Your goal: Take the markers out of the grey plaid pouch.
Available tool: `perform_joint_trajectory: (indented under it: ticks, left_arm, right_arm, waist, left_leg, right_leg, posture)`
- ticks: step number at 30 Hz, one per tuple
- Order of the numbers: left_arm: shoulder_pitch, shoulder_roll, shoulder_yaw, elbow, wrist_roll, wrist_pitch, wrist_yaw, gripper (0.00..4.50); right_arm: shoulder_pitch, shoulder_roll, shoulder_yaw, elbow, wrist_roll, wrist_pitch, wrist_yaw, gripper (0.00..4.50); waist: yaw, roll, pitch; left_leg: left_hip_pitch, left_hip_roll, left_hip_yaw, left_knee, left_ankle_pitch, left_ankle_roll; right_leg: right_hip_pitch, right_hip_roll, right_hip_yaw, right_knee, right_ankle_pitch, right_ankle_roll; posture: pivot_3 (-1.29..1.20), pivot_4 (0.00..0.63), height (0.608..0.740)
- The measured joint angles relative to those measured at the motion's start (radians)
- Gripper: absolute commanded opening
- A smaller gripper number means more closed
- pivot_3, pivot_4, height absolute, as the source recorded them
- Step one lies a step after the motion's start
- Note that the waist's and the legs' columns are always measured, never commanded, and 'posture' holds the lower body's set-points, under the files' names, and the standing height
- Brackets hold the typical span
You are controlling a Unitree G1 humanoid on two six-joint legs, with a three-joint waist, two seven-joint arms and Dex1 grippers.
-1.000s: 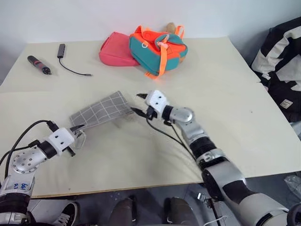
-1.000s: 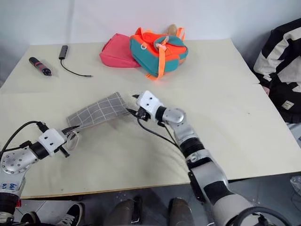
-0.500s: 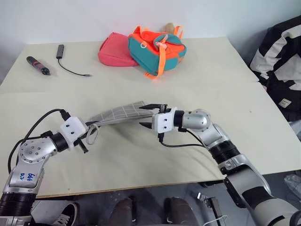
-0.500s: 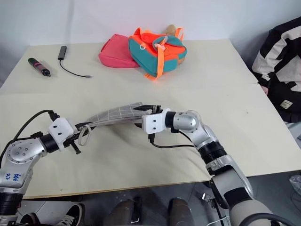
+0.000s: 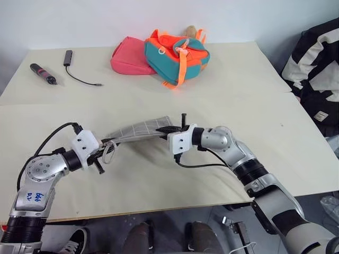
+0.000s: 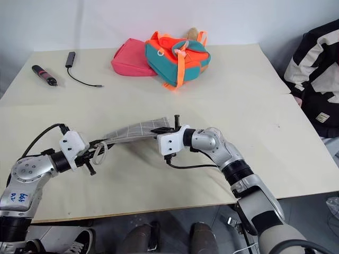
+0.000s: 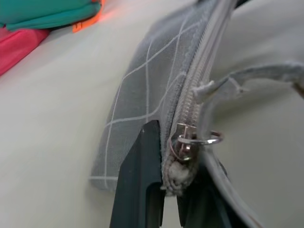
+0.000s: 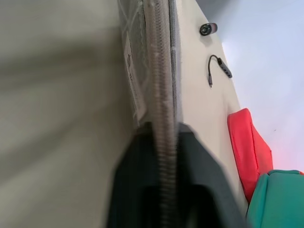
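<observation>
The grey plaid pouch (image 5: 139,128) hangs stretched above the table between my two grippers, zip edge upward. My left gripper (image 5: 101,153) is shut on its left end, just beside the metal ring pull (image 7: 195,140), and one dark finger (image 7: 141,183) lies against the fabric. At the other end my right gripper (image 5: 169,130) is shut on the zip edge (image 8: 160,71), which runs between its fingers (image 8: 135,185). The zip looks closed along the length I can see. The markers are hidden.
At the back of the table lie a plain pink pouch (image 5: 126,56) and a teal-orange backpack (image 5: 177,52). A black-and-red pen-shaped tool (image 5: 43,73) and a black cable (image 5: 75,67) lie at the back left. Striped dark cloth (image 5: 316,69) hangs off the right side.
The pouch has risen off the table and been pulled taut. My right gripper, open around the pouch's right end half a second ago, has shut on it. My left gripper moved right and turned.
</observation>
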Motion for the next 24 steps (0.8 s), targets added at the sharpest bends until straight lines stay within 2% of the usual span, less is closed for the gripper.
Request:
perform_joint_trajectory:
  ticks: [3, 8, 14, 22, 24]
  left_arm:
    - [0.033, 0.001, 0.006, -0.031, -0.012, -0.002, -0.023, 2.21]
    - [0.034, -0.015, 0.057, -0.012, 0.022, -0.094, 0.016, 2.21]
    - [0.026, -0.032, 0.059, 0.016, 0.031, -0.141, 0.015, 2.21]
    - [0.02, -0.075, 0.036, -0.012, 0.006, -0.125, -0.006, 2.21]
    - [0.018, -0.077, 0.036, -0.026, -0.005, -0.117, -0.012, 1.81]
  right_arm:
    - [0.0, 0.005, -0.026, 0.007, 0.073, 0.026, 0.015, 0.0]
    - [0.0, -0.023, -0.055, 0.024, 0.202, -0.001, 0.113, 0.0]
    - [0.006, -0.023, -0.087, 0.016, 0.361, 0.033, 0.25, 0.0]
    - [0.022, -0.011, -0.091, -0.018, 0.43, 0.105, 0.311, 0.0]
    - [0.023, -0.011, -0.091, -0.02, 0.43, 0.107, 0.313, 0.0]
  waist:
    - [0.0, 0.0, 0.0]
    - [0.0, 0.0, 0.0]
    - [0.0, 0.0, 0.0]
    - [0.001, 0.0, 0.0]
    - [0.002, 0.0, 0.0]
  left_leg:
    - [0.0, 0.0, 0.0, 0.0, 0.0, 0.0]
    - [0.0, 0.0, 0.0, 0.001, 0.0, 0.001]
    - [0.0, 0.0, 0.0, 0.001, 0.0, 0.001]
    - [0.0, 0.0, 0.0, 0.001, 0.0, 0.001]
    - [0.0, 0.0, 0.0, 0.001, 0.0, 0.001]
  right_leg:
    - [0.0, 0.0, 0.0, 0.0, 0.0, 0.0]
    - [0.001, 0.0, 0.0, -0.001, 0.0, 0.0]
    - [0.001, 0.0, -0.001, 0.0, 0.0, 0.0]
    - [0.001, 0.0, -0.001, 0.0, 0.0, 0.0]
    - [0.001, 0.0, -0.001, 0.0, 0.0, 0.0]
  posture:
    - [0.0, 0.15, 0.74]
    - [0.0, 0.15, 0.74]
    - [0.0, 0.15, 0.74]
    - [0.0, 0.15, 0.74]
    - [0.0, 0.15, 0.74]
